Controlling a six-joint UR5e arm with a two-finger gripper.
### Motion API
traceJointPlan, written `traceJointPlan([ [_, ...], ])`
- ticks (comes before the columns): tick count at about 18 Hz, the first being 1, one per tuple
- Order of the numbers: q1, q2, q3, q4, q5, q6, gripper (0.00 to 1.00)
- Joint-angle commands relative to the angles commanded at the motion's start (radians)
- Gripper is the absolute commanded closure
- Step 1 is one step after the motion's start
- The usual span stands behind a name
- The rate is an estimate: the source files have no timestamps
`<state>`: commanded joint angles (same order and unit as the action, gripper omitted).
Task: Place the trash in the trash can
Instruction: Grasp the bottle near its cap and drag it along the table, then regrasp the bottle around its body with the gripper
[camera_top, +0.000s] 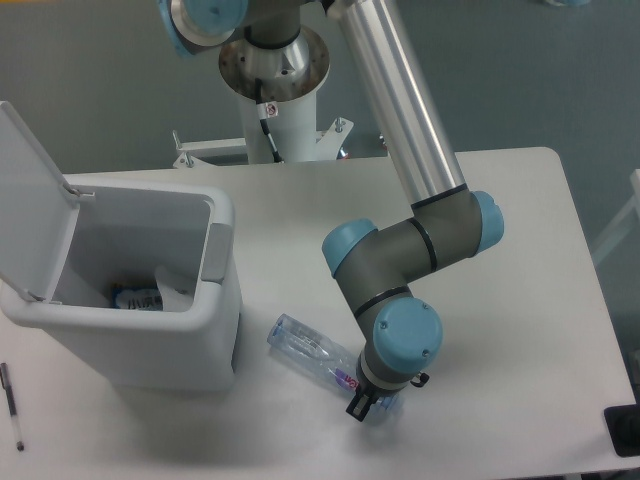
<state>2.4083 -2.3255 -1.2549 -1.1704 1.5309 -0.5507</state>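
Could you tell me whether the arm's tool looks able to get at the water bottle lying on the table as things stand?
Probably yes: the tool is already down at the labelled end of the water bottle, which lies in the open beside the trash can.
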Motion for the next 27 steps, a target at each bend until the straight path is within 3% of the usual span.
traceJointPlan([
  [10, 0.02, 0.112, 0.025, 0.04, -0.006, 0.084, 0.48],
  [17, 0.043, 0.167, 0.103, 0.1, -0.012, 0.187, 0.47],
  [20, 0.051, 0.204, 0.107, 0.175, -0.073, 0.233, 0.45],
  [27, 0.054, 0.251, 0.111, 0.222, -0.165, 0.351, 0.44],
])
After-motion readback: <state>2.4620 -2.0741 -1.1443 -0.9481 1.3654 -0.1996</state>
